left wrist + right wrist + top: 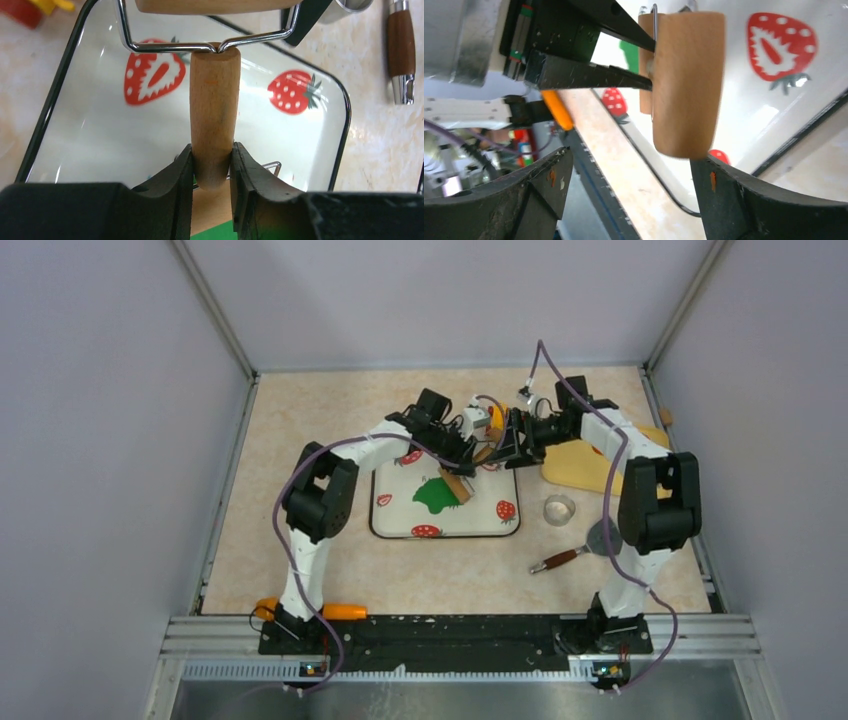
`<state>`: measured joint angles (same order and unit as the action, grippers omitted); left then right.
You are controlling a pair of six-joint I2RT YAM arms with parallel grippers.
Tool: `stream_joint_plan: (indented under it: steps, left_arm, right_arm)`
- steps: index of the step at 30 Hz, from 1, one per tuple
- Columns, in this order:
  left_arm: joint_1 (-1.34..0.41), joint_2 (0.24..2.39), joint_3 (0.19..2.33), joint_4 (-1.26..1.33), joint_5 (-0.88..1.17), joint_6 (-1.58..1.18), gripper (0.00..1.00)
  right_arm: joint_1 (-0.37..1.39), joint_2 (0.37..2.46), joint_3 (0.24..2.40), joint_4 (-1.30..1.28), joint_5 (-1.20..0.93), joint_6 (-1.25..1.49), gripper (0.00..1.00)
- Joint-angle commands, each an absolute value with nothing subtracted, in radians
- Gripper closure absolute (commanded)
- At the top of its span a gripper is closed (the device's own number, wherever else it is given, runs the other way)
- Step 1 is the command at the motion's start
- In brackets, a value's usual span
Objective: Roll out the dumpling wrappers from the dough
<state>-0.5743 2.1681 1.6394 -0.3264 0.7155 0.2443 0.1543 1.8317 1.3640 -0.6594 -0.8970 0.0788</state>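
Observation:
The dark green dough (434,494) lies flattened on the strawberry-printed white tray (445,536). My left gripper (462,453) is shut on the wooden handle (215,110) of a rolling tool. One wooden roller (455,485) of that tool is over the dough's right edge. A strip of the dough (216,232) shows under my left gripper (212,149). My right gripper (631,157) stands open, and the tool's other roller (686,85) hangs just off its right finger (724,185), apart from the jaws. No dumpling wrappers are in view.
Right of the tray stand a metal round cutter (559,508), a brown-handled tool (557,560) and a yellow board (585,468). An orange object (343,611) lies by the left arm's base. Walls enclose the table on three sides.

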Motion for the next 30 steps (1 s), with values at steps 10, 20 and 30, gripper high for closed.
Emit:
stream_joint_plan:
  steps: [10,20,30]
  left_arm:
    - [-0.355,1.785,1.598,-0.804,0.401,0.263,1.00]
    - [0.009,1.729,1.419,-0.933,0.231,0.183,1.00]
    - [0.046,1.815,1.357,-0.918,0.241,0.125,0.77]
  right_arm:
    - [0.056,1.586,1.352,-0.853,-0.572,-0.272,0.22]
    - [-0.034,1.506,1.188,-0.789,-0.348,-0.288,0.44]
    - [-0.104,1.620,1.154,-0.791,-0.311,-0.327,0.64]
